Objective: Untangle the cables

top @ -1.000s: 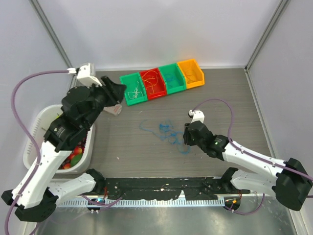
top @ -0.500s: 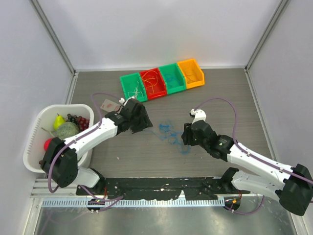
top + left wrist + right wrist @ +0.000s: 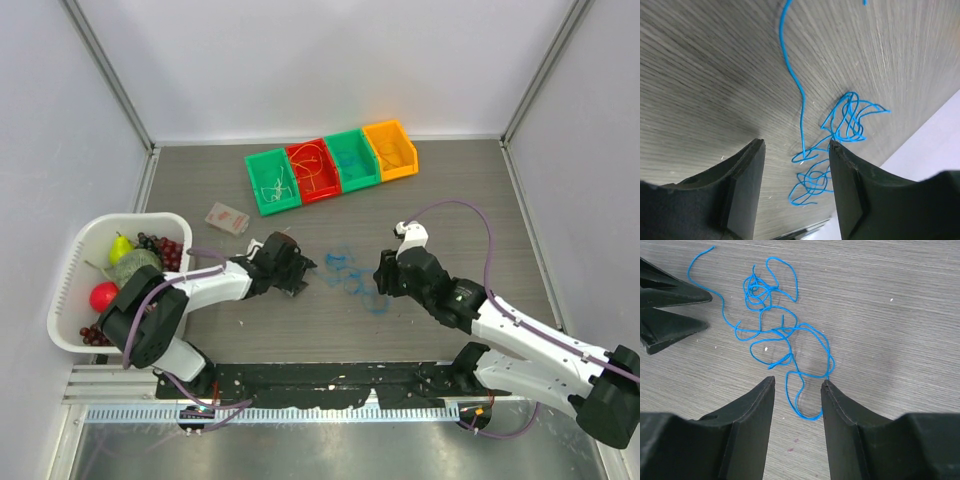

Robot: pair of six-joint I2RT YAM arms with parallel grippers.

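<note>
- Surface (image 3: 450, 200): grey wood-grain, walled on three sides.
- Left arm (image 3: 215, 283): lies low from the near-left corner toward the middle.
- Right arm (image 3: 500, 325): reaches in from the near-right corner toward the middle.
- Basket (image 3: 128, 217): white, at the left edge, holding fruit.
- Bins (image 3: 278, 205): four in a row at the far edge (green, red, teal, orange). Thin wires (image 3: 272, 185) lie in the green and red ones.
- Packet (image 3: 227, 218): small and pinkish, between basket and green bin.
- Left fingers (image 3: 298, 276): parted to a moderate gap, holding nothing, tips just left of the tangle.
- Right fingers (image 3: 382, 278): parted likewise, holding nothing, tips at the tangle's right side.
- Blue cable (image 3: 780, 330): one thin strand in loose tangled loops, flat on the middle of the surface, between the two sets of fingers.
</note>
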